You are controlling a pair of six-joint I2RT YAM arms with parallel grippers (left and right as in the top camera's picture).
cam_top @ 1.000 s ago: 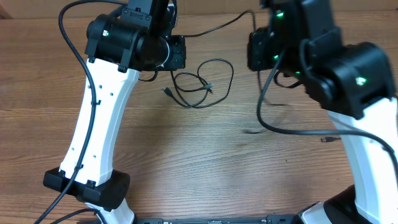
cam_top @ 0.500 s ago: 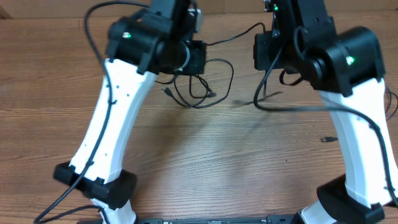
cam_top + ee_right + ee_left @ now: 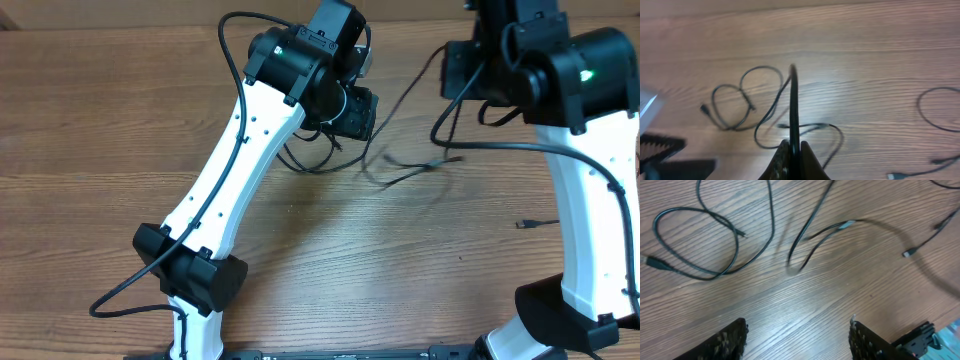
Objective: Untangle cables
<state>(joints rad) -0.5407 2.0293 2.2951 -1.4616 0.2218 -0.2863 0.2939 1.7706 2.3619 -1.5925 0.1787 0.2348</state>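
Right of the looped cable (image 3: 736, 247), the right gripper (image 3: 792, 146) is clenched on one thin black cord (image 3: 794, 105). Its two fingers are pressed together around the cord. From the tips the cord runs straight away, out of focus, toward that loop.

The left gripper (image 3: 797, 324) is released, its textured fingers (image 3: 730, 340) wide apart with only bare wood between them. It hovers over the table just to the right of the looped cable and touches none of the cords. Seen from overhead, the left wrist covers part of the loop and hides its own fingers.

The looped cable lies flat on the wooden table (image 3: 100, 150). It forms a loose oval with one strand crossing it, and a small plug (image 3: 652, 261) sits at its left end. Just beside the loop, on the side toward the right arm, a second stretch of cord (image 3: 827, 229) makes a narrow hairpin bend. It is blurred, and I cannot tell whether it belongs to the clenched cord or is a separate one.

Further right of the loop, well apart from it, a short cable end (image 3: 530, 224) with a small connector lies on the wood. The right wrist view also shows a thin curve of cable on that side. Whether it is the same cable is not clear.
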